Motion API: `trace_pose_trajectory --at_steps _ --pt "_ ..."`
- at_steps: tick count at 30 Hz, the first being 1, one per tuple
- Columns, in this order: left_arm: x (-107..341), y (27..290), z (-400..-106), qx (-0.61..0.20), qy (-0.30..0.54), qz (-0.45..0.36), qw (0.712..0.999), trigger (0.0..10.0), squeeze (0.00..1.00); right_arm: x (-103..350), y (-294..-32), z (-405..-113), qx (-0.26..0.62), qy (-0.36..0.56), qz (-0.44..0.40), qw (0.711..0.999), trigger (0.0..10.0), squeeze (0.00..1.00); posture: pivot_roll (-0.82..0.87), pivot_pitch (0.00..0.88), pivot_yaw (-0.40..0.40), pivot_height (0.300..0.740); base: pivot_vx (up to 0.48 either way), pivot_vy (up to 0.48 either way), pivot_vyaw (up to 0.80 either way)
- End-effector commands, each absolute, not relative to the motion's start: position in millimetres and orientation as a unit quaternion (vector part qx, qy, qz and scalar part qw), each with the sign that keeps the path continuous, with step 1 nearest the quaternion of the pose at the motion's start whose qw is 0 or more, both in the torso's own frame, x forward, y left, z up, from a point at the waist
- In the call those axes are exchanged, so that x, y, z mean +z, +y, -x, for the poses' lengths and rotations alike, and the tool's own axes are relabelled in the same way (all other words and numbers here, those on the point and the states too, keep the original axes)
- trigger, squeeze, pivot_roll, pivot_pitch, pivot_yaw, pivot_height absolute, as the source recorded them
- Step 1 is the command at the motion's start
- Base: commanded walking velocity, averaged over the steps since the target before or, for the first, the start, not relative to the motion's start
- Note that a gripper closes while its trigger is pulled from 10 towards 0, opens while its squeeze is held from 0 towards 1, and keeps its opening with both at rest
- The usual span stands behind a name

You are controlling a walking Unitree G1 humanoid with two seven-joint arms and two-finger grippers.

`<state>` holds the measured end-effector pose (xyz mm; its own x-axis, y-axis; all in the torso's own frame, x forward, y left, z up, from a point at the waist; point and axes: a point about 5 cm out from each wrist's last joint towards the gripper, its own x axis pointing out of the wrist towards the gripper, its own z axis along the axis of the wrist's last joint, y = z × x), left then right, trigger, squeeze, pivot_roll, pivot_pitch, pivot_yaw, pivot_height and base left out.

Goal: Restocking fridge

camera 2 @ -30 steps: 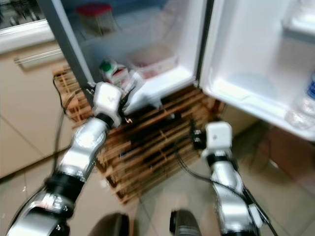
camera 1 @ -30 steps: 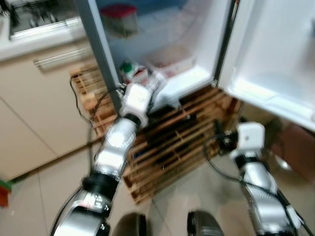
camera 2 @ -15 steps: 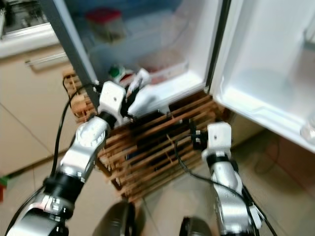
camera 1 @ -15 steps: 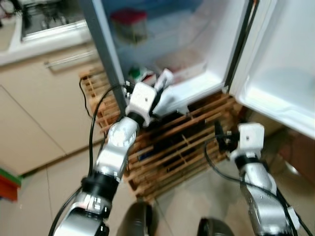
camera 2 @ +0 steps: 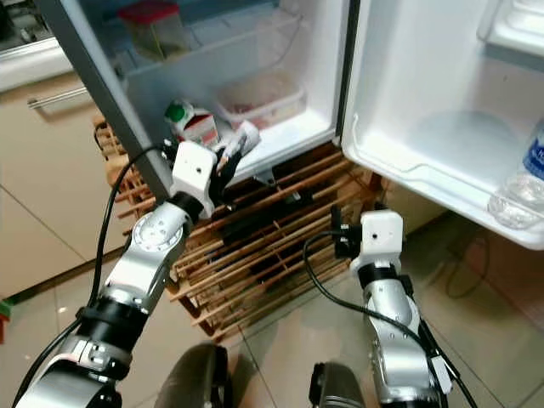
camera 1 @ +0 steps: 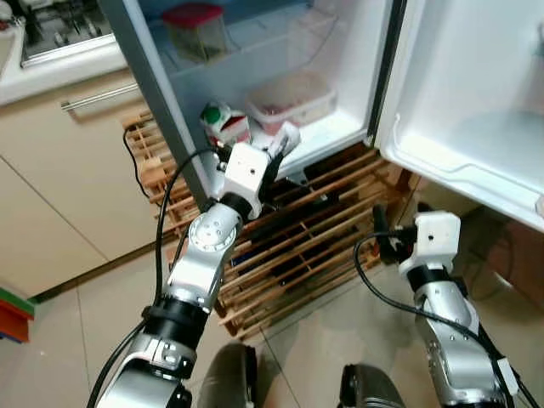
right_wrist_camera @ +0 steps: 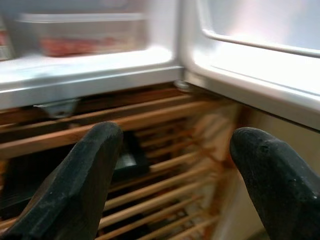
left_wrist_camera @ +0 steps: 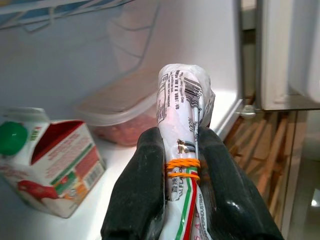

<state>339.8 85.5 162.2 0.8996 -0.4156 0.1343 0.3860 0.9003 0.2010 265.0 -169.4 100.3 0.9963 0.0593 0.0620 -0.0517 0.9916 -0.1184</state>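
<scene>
The fridge stands open before me. My left gripper is shut on a rolled white packet bound with an orange rubber band. It holds the packet roughly level at the front edge of the bottom shelf. A red and white carton with a green cap stands on that shelf just left of the packet. A clear tub with red contents sits behind it. My right gripper hangs open and low by the wooden slats, below the door's bottom edge.
A wooden slatted pallet lies under the fridge. The open white door juts out on the right, with a water bottle in its rack. A red-lidded container sits on the upper shelf. Beige kitchen cabinets stand on the left.
The camera has shifted and the picture has sharpened. My left gripper, still holding the packet, has edged a little right along the bottom shelf's front. The right arm has moved too.
</scene>
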Motion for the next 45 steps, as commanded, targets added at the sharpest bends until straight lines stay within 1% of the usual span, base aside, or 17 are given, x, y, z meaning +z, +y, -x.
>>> trace_pose_trajectory --at_steps 1,8,13,16,19,21,23,24,26,29,32,34,36,41,44,45 --pt "167.3 87.0 -339.3 -0.198 -0.094 -0.076 0.973 10.0 0.00 104.7 -168.2 -266.3 0.031 -0.037 0.064 0.997 10.0 0.00 0.11 0.132 0.103 0.662 0.326 -0.349 0.74" --pt "169.4 84.4 -341.1 -0.192 -0.090 -0.087 0.973 10.0 0.00 104.5 -168.1 -266.9 0.029 -0.034 0.063 0.997 10.0 0.00 0.11 0.131 0.098 0.662 0.382 -0.284 0.70" --pt "172.9 88.0 -346.7 -0.163 -0.085 -0.082 0.980 10.0 0.00 106.0 -166.7 -267.8 0.034 -0.034 0.061 0.997 10.0 0.00 0.11 0.131 0.097 0.662 0.317 -0.202 0.00" --pt "185.3 94.3 -359.7 -0.141 -0.091 -0.095 0.981 10.0 0.00 110.8 -162.3 -268.8 0.052 -0.040 0.057 0.996 10.0 0.00 0.12 0.139 0.086 0.662 0.000 0.000 0.00" --pt "213.9 97.3 -380.1 -0.135 -0.097 -0.109 0.980 10.0 0.00 115.5 -157.6 -270.6 0.078 -0.039 0.054 0.995 10.0 0.00 0.11 0.153 0.069 0.662 0.000 0.000 0.00" --pt "221.9 97.0 -383.0 -0.135 -0.103 -0.104 0.980 10.0 0.00 116.3 -157.2 -270.4 0.082 -0.039 0.055 0.994 10.0 0.00 0.11 0.160 0.062 0.662 0.000 0.000 0.00" --pt "244.5 89.3 -389.7 -0.145 -0.118 -0.109 0.976 10.0 0.00 116.5 -155.7 -269.2 0.097 -0.034 0.057 0.993 10.0 0.00 0.10 0.167 0.054 0.662 0.000 0.000 0.00" --pt "244.5 89.3 -389.7 -0.145 -0.118 -0.109 0.976 10.0 0.00 116.5 -155.7 -269.2 0.097 -0.034 0.057 0.993 10.0 0.00 0.10 0.167 0.054 0.662 0.000 0.000 0.00" --pt "261.5 79.0 -396.0 -0.154 -0.121 -0.117 0.974 10.0 0.00 115.2 -155.1 -266.6 0.109 -0.025 0.059 0.992 10.0 0.00 0.10 0.175 0.050 0.662 0.000 0.000 0.00" --pt "274.0 70.3 -402.9 -0.159 -0.121 -0.126 0.972 10.0 0.00 114.9 -153.1 -262.4 0.124 -0.017 0.058 0.990 10.0 0.00 0.09 0.190 0.051 0.662 0.000 0.000 0.00" --pt "276.4 66.3 -406.4 -0.172 -0.115 -0.146 0.968 10.0 0.00 116.4 -148.5 -258.7 0.141 -0.011 0.051 0.989 10.0 0.00 0.08 0.207 0.054 0.662 0.000 0.000 0.00" --pt "275.4 62.0 -408.7 -0.200 -0.107 -0.170 0.959 10.0 0.00 119.1 -144.1 -254.0 0.165 -0.004 0.039 0.986 10.0 0.00 0.08 0.224 0.054 0.662 0.000 0.000 0.00" --pt "275.3 60.9 -408.8 -0.208 -0.106 -0.173 0.957 10.0 0.00 119.7 -143.2 -253.0 0.171 -0.002 0.036 0.985 10.0 0.00 0.08 0.224 0.054 0.662 0.000 0.000 0.00" --pt "274.6 52.4 -410.4 -0.271 -0.099 -0.205 0.935 10.0 0.00 124.1 -137.3 -237.5 0.249 0.026 0.035 0.967 10.0 0.00 0.05 0.272 0.041 0.662 0.000 0.000 0.00" --pt "271.2 50.6 -410.2 -0.303 -0.093 -0.219 0.923 10.0 0.00 127.3 -138.3 -232.6 0.265 0.033 0.039 0.963 10.0 0.00 0.03 0.291 0.035 0.662 0.000 0.000 0.00" --pt "271.2 50.6 -410.2 -0.303 -0.093 -0.219 0.923 10.0 0.00 127.3 -138.3 -232.6 0.265 0.033 0.039 0.963 10.0 0.00 0.03 0.291 0.035 0.662 0.000 0.000 0.00"
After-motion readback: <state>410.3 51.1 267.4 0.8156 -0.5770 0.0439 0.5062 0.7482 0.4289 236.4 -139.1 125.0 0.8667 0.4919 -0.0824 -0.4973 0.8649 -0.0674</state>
